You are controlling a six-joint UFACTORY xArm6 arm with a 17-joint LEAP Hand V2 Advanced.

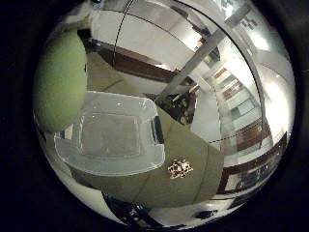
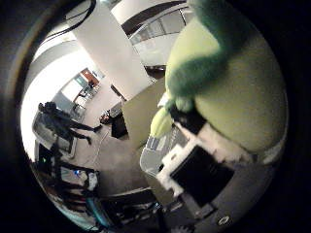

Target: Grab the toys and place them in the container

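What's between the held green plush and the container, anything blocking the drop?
Nothing visible. The green plush toy is held close against the hand, and the clear container sits open and empty on the table. The small spotted toy lies beside it, outside.

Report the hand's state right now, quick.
Right hand: shut on the green plush toy, held close to the palm above the clear container.
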